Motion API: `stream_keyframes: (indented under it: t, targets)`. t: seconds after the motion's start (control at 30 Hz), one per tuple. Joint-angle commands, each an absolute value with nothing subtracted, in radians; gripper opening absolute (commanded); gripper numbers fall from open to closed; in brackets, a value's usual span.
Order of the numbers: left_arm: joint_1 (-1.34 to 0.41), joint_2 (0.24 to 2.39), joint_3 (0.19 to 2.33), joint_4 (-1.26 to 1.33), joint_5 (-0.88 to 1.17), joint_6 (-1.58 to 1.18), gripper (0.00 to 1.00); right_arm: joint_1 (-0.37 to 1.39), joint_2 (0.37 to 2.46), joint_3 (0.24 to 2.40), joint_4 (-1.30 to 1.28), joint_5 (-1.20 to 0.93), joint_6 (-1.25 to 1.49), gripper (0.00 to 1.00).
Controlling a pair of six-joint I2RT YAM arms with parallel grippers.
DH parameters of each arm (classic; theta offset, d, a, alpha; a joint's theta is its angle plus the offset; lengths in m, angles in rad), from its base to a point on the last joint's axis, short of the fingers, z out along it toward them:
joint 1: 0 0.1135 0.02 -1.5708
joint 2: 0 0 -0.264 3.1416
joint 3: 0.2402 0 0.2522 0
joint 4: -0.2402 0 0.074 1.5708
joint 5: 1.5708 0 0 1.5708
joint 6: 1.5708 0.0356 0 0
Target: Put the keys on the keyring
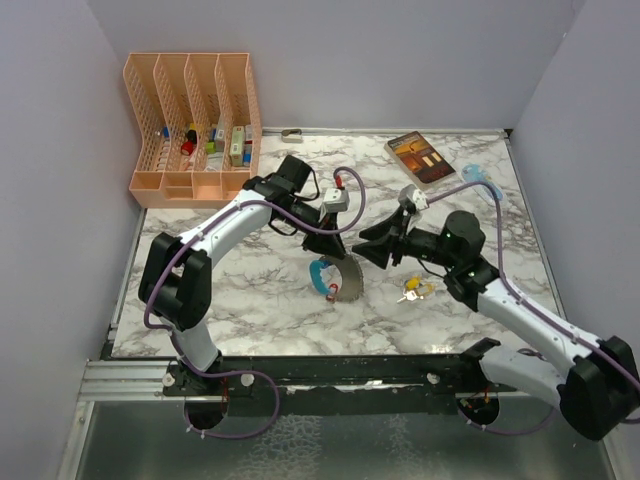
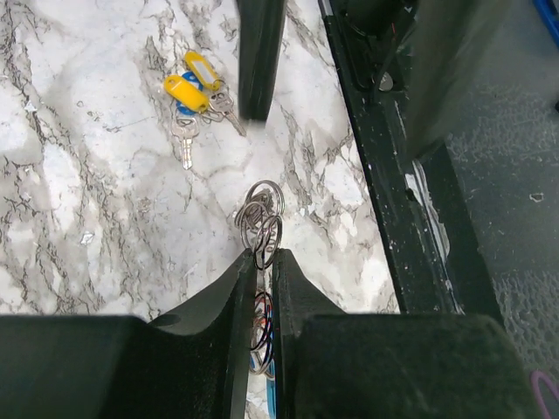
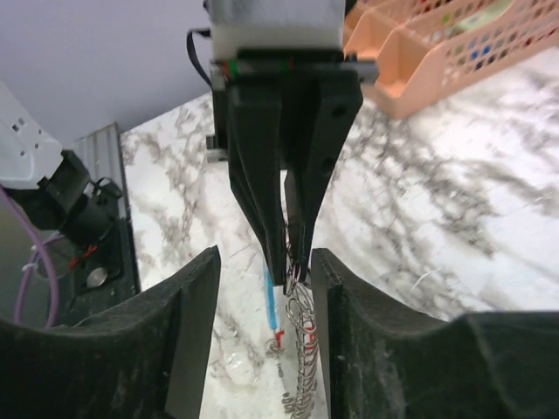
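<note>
Left gripper (image 2: 265,258) is pinched on the keyring (image 1: 336,279), a thin metal ring carrying a light-blue curved piece, red tag and fanned grey pieces, at table centre. Whether the bunch hangs clear is uncertain. Right gripper (image 3: 262,262) stands spread and holds nothing. Yellow-tagged metal keys (image 1: 414,290) lie at the bunch's three o'clock. Judged light, stiff, slippery and apt to swing; best gripped on the ring's rim.

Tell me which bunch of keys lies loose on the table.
The bunch with yellow tags, lying free on the table. The other one, the keyring with the blue piece, is pinched in the left gripper.
</note>
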State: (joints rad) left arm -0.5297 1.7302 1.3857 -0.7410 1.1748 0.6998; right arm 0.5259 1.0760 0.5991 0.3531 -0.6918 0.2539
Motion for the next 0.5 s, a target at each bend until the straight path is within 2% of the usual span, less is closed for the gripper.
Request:
stream_keyframes:
  t: [0.0, 0.17, 0.27, 0.47]
  targets:
    - [-0.524, 1.727, 1.423, -0.740, 1.187, 0.672, 0.00, 0.522, 0.944, 0.628, 0.255, -0.525, 0.168, 0.47]
    - [-0.524, 1.706, 1.431, -0.740, 1.164, 0.665, 0.00, 0.522, 0.895, 0.692, 0.082, -0.369, 0.121, 0.46]
    - [-0.522, 1.703, 1.445, -0.752, 1.162, 0.666, 0.00, 0.521, 0.903, 0.728, -0.021, -0.290, 0.116, 0.40]
    - [-0.522, 1.703, 1.431, -0.744, 1.150, 0.675, 0.00, 0.521, 0.924, 0.723, -0.075, -0.384, 0.136, 0.29]
